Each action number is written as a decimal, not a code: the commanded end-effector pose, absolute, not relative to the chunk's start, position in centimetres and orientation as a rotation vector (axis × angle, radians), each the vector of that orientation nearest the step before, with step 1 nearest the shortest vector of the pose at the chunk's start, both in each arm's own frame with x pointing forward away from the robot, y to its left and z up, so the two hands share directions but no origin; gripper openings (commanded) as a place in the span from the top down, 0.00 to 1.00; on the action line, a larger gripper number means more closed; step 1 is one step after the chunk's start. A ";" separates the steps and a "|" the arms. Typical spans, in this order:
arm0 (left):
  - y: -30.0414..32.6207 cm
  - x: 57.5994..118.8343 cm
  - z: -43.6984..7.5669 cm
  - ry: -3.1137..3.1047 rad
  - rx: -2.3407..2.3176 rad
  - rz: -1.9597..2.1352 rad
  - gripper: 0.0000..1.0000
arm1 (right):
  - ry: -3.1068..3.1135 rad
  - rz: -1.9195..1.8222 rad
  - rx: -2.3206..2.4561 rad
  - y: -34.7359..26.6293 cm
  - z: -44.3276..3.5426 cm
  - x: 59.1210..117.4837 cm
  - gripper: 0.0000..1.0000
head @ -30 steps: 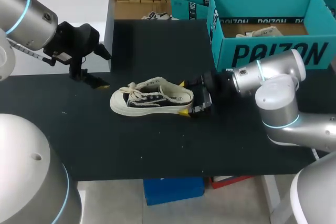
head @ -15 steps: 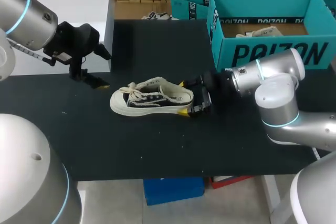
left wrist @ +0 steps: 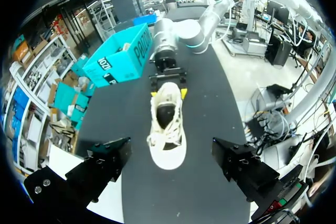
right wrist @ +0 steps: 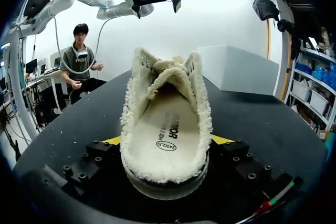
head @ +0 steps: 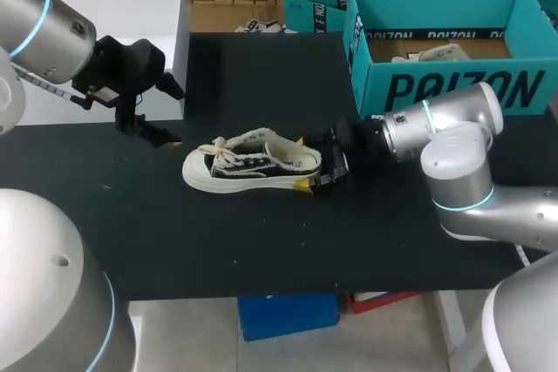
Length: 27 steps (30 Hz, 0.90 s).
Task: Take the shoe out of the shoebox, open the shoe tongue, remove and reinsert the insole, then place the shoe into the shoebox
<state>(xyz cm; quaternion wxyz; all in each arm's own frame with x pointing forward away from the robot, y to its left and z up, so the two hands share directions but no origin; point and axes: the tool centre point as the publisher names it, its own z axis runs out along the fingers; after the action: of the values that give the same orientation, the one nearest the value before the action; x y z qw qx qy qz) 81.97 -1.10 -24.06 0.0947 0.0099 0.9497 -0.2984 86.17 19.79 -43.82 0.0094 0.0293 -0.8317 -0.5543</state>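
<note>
The shoe (head: 253,163) lies mid-desk, its long axis parallel to the front edge, toe toward the left edge. My right gripper (head: 304,163) clasps its heel (my left gripper (head: 168,115) is released, beyond the toe).

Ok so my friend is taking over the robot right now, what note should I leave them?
Right pincer: shut on the shoe, one finger on each side of the heel.
Left pincer: open, holding nothing, above the table just past the shoe's toe.
Shoe: on its sole on the table, outside the shoebox, which stands open at the far right.
Insole: lying inside the shoe.
Done: shoe taken out of the box.
Left, as it looks: open the tongue, pull the insole out and put it back, return the shoe to the shoebox.
</note>
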 end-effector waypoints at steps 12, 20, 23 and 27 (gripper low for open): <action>-6.8 80.6 -22.8 2.894 -0.197 -0.619 0.00 | -2.597 -1.732 0.090 20.0 -44.0 86.2 1.00; -10.3 80.5 -24.1 2.949 -0.521 -0.459 0.00 | -2.597 -1.732 0.090 20.0 -44.0 86.2 1.00; -11.5 80.7 -23.7 2.942 -0.590 -0.410 0.00 | -2.597 -1.732 0.090 20.0 -44.0 86.2 1.00; -12.6 80.6 -23.0 2.938 -0.565 -0.493 0.00 | -2.597 -1.732 0.090 20.0 -44.0 86.2 1.00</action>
<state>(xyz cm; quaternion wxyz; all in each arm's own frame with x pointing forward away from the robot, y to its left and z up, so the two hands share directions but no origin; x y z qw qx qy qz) 80.10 -11.52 -23.19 0.0623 -0.1874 0.9606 -0.1956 86.15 19.80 -43.84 0.0092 0.0293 -0.8314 -0.5548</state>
